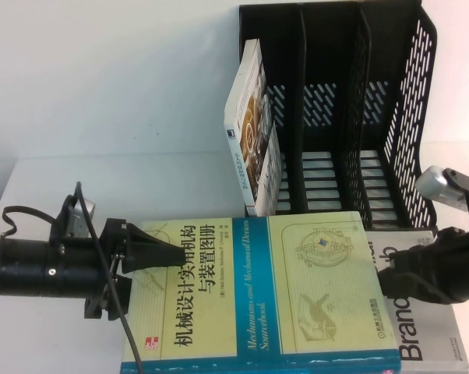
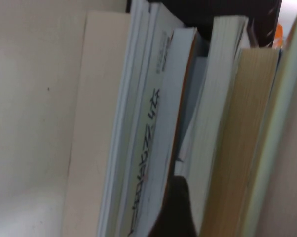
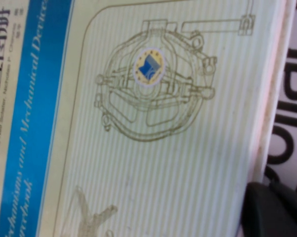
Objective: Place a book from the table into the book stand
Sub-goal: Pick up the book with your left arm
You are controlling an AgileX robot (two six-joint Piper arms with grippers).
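Left gripper [image 1: 172, 255], right gripper [image 1: 386, 276] level, facing

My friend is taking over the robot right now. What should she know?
Left gripper: at the big yellow book's left edge, fingertips over the cover.
Right gripper: at the book's right edge.
The yellow book lies flat on top of a stack of other books, in front of the black book stand.
A thinner white book leans at the stand's left slot.
Done: arms are at the book.
Left: lift it and slide it into a slot.
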